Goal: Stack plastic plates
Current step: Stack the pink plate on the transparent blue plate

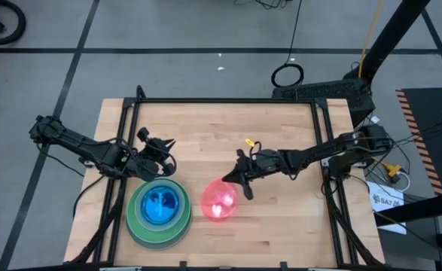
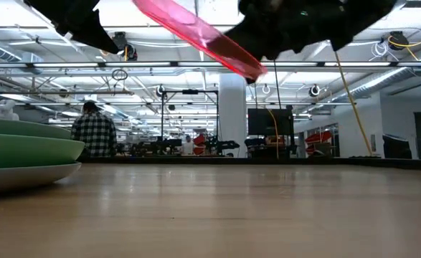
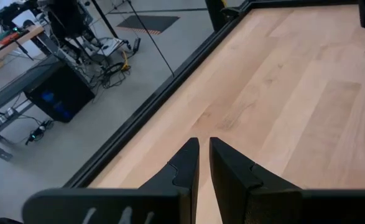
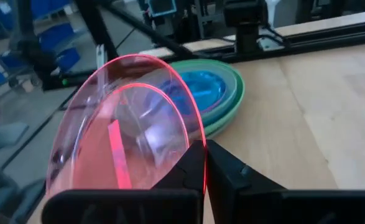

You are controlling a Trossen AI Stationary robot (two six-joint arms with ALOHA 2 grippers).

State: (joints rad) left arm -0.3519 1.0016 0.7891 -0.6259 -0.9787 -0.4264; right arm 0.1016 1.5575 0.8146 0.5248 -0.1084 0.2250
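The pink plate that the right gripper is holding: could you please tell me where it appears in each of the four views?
High view: the pink plate is low centre, right of the plate stack.
Low view: a tilted pink edge at top centre, off the table.
Left wrist view: not in it.
Right wrist view: large at left, pinched by the right gripper.
Shared landmark: the plate stack, in all views but the left wrist's.

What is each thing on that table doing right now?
Pink plate: held tilted in the air, off the table.
Right tool: shut on the pink plate's rim.
Plate stack: resting on the table, blue on top.
Left tool: nearly closed, holding nothing.
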